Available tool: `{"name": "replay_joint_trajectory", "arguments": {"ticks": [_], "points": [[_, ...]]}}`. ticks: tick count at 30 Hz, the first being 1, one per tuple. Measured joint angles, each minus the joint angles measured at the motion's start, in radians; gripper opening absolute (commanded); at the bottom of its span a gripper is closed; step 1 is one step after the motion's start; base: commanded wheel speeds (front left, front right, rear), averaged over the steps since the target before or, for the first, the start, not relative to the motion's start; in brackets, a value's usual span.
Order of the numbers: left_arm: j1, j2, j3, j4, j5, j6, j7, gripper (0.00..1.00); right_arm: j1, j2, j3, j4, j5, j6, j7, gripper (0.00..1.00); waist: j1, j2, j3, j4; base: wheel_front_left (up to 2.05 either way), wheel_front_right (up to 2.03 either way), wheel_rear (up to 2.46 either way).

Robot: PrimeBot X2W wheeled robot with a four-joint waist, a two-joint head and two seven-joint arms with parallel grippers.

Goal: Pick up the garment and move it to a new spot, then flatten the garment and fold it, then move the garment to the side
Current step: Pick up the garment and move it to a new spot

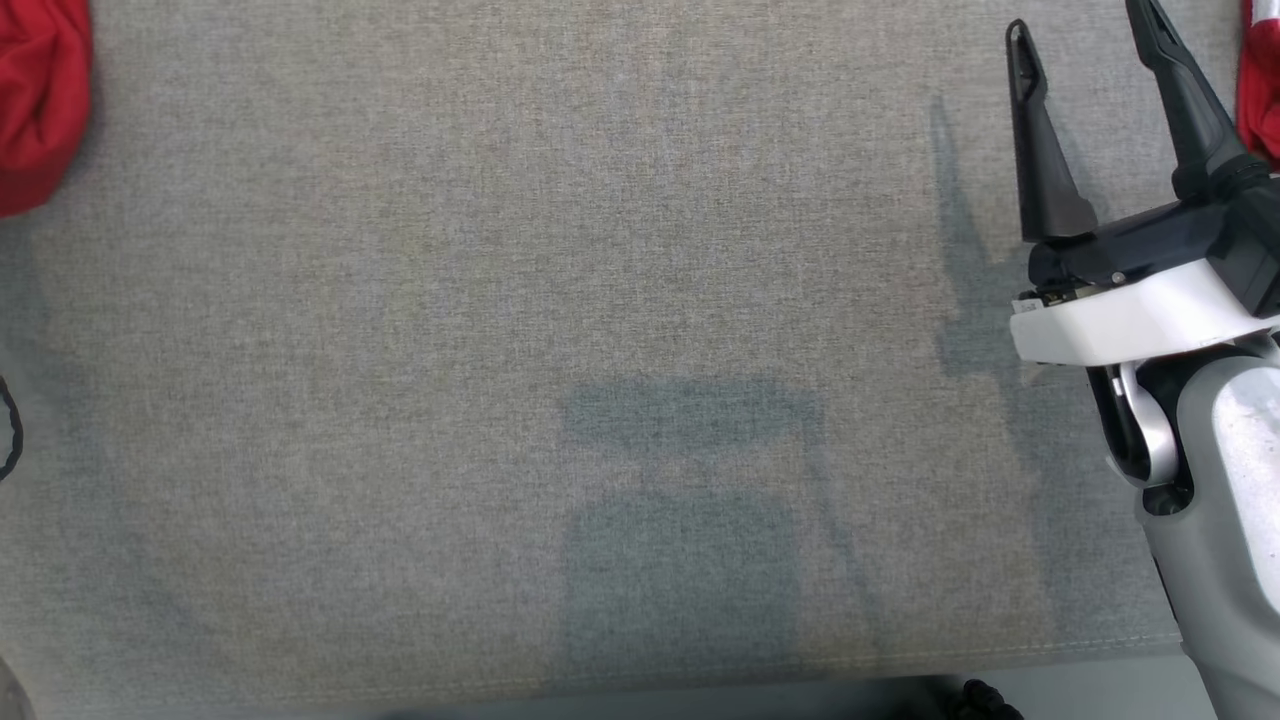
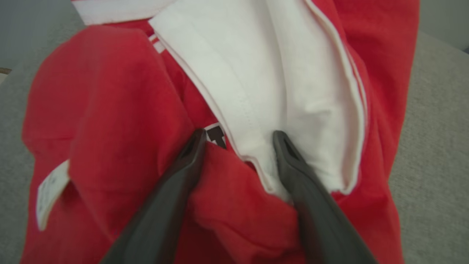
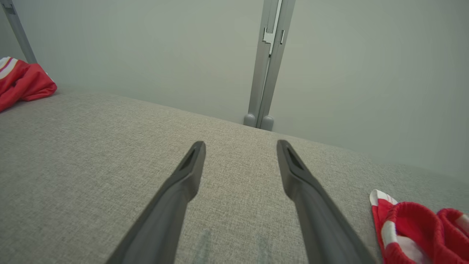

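The left gripper has its fingers spread, with the tips against the bunched red and white garment: one on red cloth, the other on the white panel. The garment lies at the far left of the grey fabric surface. The right gripper hovers over the surface's right side, its fingers also spread, near a second red garment at the right edge.

**A plain lab test bay**

A wide worktop covered in grey woven cloth runs up to blank pale wall panels joined by a grey metal post. A red garment lies bunched at one edge, a red-and-white piece at the other.
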Motion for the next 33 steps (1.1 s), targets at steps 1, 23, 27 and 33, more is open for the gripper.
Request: {"name": "replay_joint_trajectory", "arguments": {"ticks": [1,23,27,33], "points": [[-0.001,-0.001,-0.001,0.004,0.0,0.0,-0.004,0.02,0.0,-0.001,-0.003,0.001,0.0,0.0,-0.001,1.0,0.0,0.0,0.0,-0.002,0.0,0.0,0.0],[-0.083,-0.031,-0.018,0.019,-0.001,-0.092,-0.204,0.0,0.0,0.002,-0.018,0.07,0.001,-0.002,-0.043,1.0,-0.0001,0.0,-0.063,0.023,0.0,0.0,0.0],[-0.086,-0.051,-0.047,0.015,-0.001,-0.143,-0.232,0.0,0.0,0.013,-0.014,0.092,0.005,-0.002,-0.06,1.0,-0.0001,0.0,-0.09,0.027,0.0,0.0,0.0],[-0.086,-0.064,-0.102,0.007,-0.008,-0.211,-0.256,0.0,0.005,0.027,-0.022,0.139,0.016,-0.002,-0.086,1.0,-0.0001,0.0,-0.146,0.03,0.0,0.0,0.0]]}}
